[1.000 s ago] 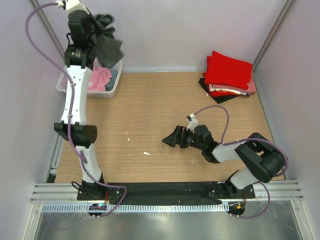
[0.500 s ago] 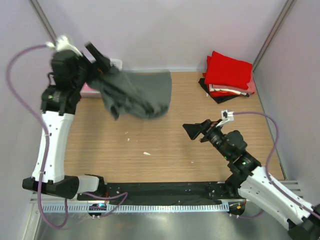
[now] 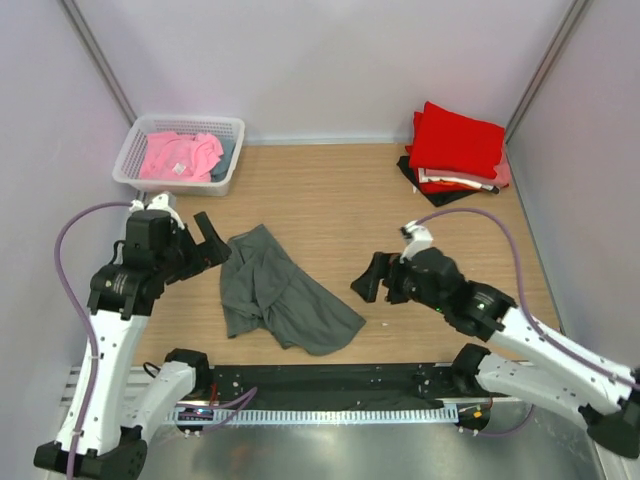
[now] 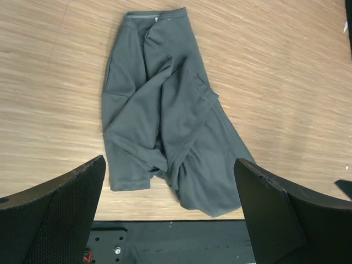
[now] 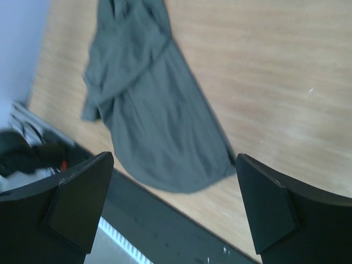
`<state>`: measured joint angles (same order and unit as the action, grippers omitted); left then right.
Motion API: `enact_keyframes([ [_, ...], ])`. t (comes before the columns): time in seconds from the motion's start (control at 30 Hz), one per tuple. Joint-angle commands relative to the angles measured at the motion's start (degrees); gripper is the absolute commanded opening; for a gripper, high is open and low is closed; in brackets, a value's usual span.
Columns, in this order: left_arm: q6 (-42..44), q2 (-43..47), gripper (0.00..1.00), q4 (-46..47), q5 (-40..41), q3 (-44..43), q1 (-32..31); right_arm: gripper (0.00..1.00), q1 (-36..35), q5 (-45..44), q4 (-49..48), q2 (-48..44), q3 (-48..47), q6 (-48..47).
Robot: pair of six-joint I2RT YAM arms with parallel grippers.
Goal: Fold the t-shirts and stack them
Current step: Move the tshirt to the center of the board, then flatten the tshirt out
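Left pincer: the left pincer (image 3: 208, 243) hangs with its fingers spread wide and nothing between them.
Right pincer: the right pincer (image 3: 366, 280) is likewise spread apart and empty.
Shirt's place: the dark grey shirt (image 3: 285, 300) lies crumpled on the wooden table (image 3: 330, 210), its collar end pointed away from the arms and its wide end close to the black rail (image 3: 330, 378) at the near edge.
Shirt against left pincer: the collar end lies well below the fingertips, on their right, without being touched.
Shirt against right pincer: the wide end lies near, to its left, with bare wood between.
Risk, doubled layers: the cloth is twisted and lapped over itself along the middle, so two layers could be caught in one pinch and the twist carried into the fold.
Risk, hidden sleeve: one sleeve seems tucked under, so a crooked outline could result if the shirt is not flattened first.
Risk, near edge: the hem could be dragged onto the rail and snagged if it is pulled toward the bases.
Other shirts: a pink shirt (image 3: 180, 155) sits in the white basket (image 3: 135, 150); a folded pile topped with red (image 3: 455, 145) lies well apart at the far right.
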<state>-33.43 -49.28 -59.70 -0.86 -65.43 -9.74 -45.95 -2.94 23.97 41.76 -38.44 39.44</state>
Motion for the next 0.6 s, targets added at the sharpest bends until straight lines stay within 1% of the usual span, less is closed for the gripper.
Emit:
enact_keyframes([
  [0.0,3.02,1.36,1.0,-3.06,0.42,3.1,-0.02,1.0,-12.63,-10.21,3.01,11.46,-8.81,0.11],
  [0.03,3.11,2.25,1.0,-2.7,0.42,5.46,0.07,1.0,-16.5,-16.25,3.63,15.51,-11.29,-0.93],
  [0.07,3.19,2.95,1.0,-2.44,0.25,6.62,0.07,1.0,-21.41,-18.48,4.59,19.55,-14.09,-1.21],
  [0.13,3.72,5.06,1.0,-1.65,0.42,9.52,0.16,0.99,-24.08,-20.35,6.44,36.56,-25.06,-2.17],
  [0.17,3.2,5.5,1.0,-1.65,0.51,10.23,0.16,0.99,-24.09,-20.0,5.92,36.64,-25.11,-2.44],
  [0.2,3.72,6.38,1.0,-2.08,-0.45,9.8,0.07,0.97,-24.09,-19.48,5.05,42.47,-29.03,-2.79],
  [0.27,3.9,7.87,1.0,-1.04,-0.8,10.14,0.16,0.93,-23.83,-19.56,3.37,47.69,-32.3,-4.1],
  [0.3,3.99,8.58,1.0,-0.33,-1.59,10.15,0.07,0.9,-23.13,-19.47,2.58,49.98,-35.88,-4.37],
  [0.33,4.77,9.28,1.0,-0.15,-2.99,10.32,0.16,0.88,-22.17,-19.3,2.66,54.35,-37.66,-4.29],
  [0.37,4.95,9.63,1.0,0.28,-4.05,10.67,0.16,0.87,-21.38,-18.6,2.84,56.13,-40.72,-4.28],
  [0.43,5.48,9.9,1.0,0.29,-5.2,10.85,0.16,0.81,-18.49,-17.28,2.49,60.7,-42.77,-3.85],
  [0.47,5.65,10.25,1.0,0.29,-5.55,10.85,0.16,0.76,-17.43,-16.23,1.01,62.03,-43.65,-3.41],
  [0.5,5.66,10.51,1.0,0.64,-5.9,11.02,0.16,0.74,-16.11,-13.09,-0.05,63.09,-43.92,-3.41],
  [0.57,5.48,11.13,1.0,0.99,-5.82,11.11,0.16,0.68,-13.21,-10.69,-2.16,66.32,-44.88,-3.06],
])
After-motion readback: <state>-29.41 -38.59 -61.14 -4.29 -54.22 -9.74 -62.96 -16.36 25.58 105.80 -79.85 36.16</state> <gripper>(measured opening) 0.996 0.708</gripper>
